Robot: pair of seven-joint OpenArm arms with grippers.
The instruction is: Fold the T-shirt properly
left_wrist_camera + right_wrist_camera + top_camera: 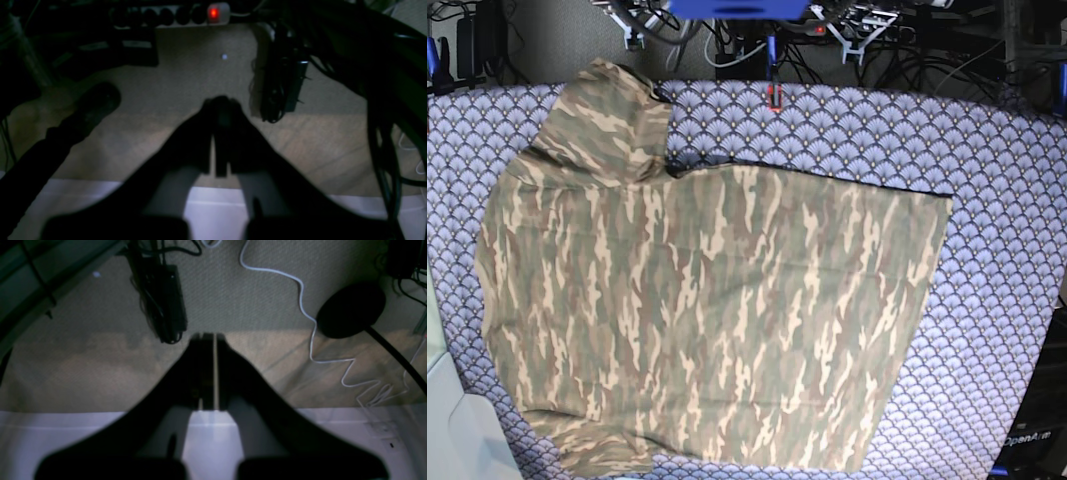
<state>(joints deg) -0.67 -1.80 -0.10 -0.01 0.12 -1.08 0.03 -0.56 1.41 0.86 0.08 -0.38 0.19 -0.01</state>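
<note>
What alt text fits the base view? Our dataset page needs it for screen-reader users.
A camouflage T-shirt lies spread flat, unfolded, covering most of a purple scallop-patterned cloth, one sleeve toward the top left. Dark cables run along the top edge; the grippers show there too.

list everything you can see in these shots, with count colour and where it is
T-shirt: one, camouflage olive, brown and tan, spread flat over most of the cloth in the base view
purple scallop-patterned cloth: one, purple, under the shirt
power strip: one, pale with a lit red switch, on the floor at the top of the left wrist view
white cable: one, white, snaking over the floor in the right wrist view
left gripper: one, black, shut, empty, above the floor
right gripper: one, black, shut, empty, above the floor
</note>
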